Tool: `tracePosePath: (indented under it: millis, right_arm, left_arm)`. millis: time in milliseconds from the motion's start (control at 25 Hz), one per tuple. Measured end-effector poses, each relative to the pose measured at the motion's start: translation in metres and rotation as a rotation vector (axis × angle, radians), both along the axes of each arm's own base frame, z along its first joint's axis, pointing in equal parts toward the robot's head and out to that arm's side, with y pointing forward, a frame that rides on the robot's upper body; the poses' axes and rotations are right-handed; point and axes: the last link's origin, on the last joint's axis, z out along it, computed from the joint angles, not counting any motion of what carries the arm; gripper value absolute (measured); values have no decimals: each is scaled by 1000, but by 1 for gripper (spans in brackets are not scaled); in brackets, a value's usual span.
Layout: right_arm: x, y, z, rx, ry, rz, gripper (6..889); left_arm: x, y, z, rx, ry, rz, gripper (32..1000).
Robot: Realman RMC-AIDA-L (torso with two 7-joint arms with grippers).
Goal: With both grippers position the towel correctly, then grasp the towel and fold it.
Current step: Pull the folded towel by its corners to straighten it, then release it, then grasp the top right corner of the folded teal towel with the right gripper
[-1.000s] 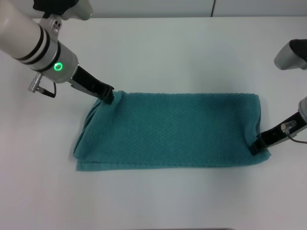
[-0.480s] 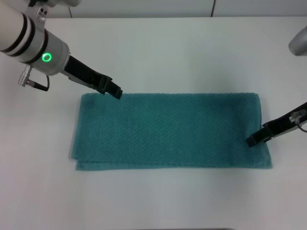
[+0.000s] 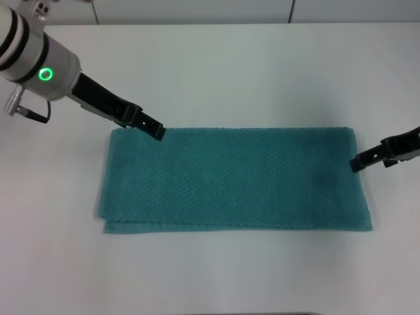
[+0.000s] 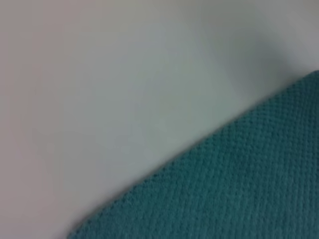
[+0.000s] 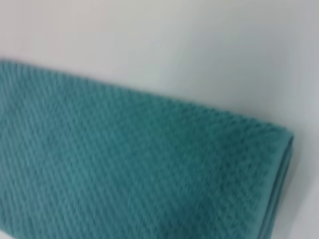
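Towel [image 3: 233,178] lay flat, long strip, further fold pending. My left gripper [image 3: 156,129] sat at 10 o'clock corner, right gripper [image 3: 357,161] at 3 o'clock edge; both were opening.

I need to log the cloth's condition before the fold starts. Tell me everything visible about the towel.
The towel is teal terry cloth with a fine waffle texture, lying flat as a long rectangle on the white table. Layered edges at its left and near sides suggest it is already doubled. The left gripper is at its far left corner and the right gripper at its right edge; whether either touches it is unclear.
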Motion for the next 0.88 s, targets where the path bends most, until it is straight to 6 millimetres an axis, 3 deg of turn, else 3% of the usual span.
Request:
tracePosePath:
  millis: [160,320,880]
  right_arm:
    - [7,-2,2,32,5,-23,864]
    - [10,-1,2,45,1,-38,863]
    - [18,2,-1,85,-16,-76,861]
  left_arm:
    - [-1,-5,4,-8,26,5,837]
    - [-6,-12,8,-16,63,59,899]
    - [-14,-15,10,33,101,174,898]
